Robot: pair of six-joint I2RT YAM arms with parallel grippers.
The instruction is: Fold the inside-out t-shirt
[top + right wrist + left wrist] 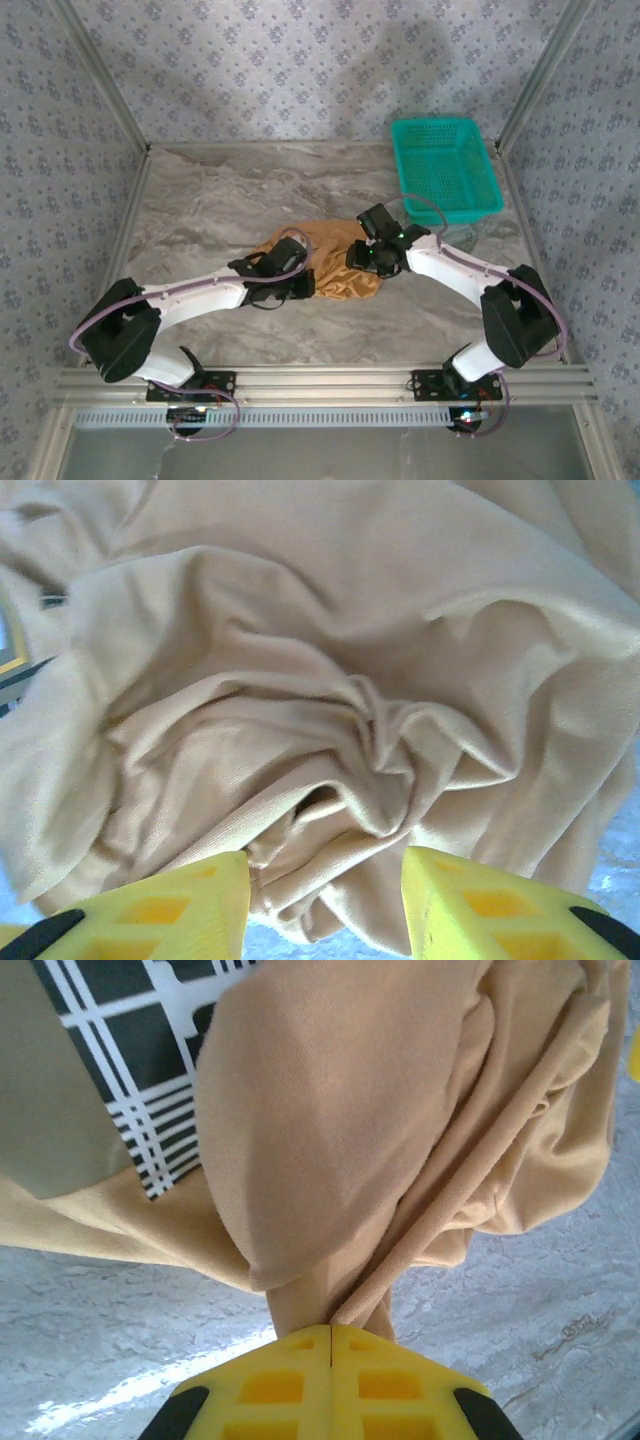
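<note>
The inside-out t-shirt (330,255) is a tan-orange crumpled heap in the middle of the marble table. My left gripper (300,284) is at the heap's left edge. In the left wrist view its yellow jaws are pressed together (331,1328) on a bunched fold and hem of the t-shirt (330,1140). My right gripper (366,256) is at the heap's right side. Seen from the right wrist, it stands open (325,865) just over wrinkled cloth (330,680), its fingers (170,900) apart with folds lying below the gap.
A teal basket (445,165) stands at the back right of the table (220,200). A dark patch with white crossing lines (150,1070) shows at the cloth's upper left in the left wrist view. Patterned walls enclose the table on three sides.
</note>
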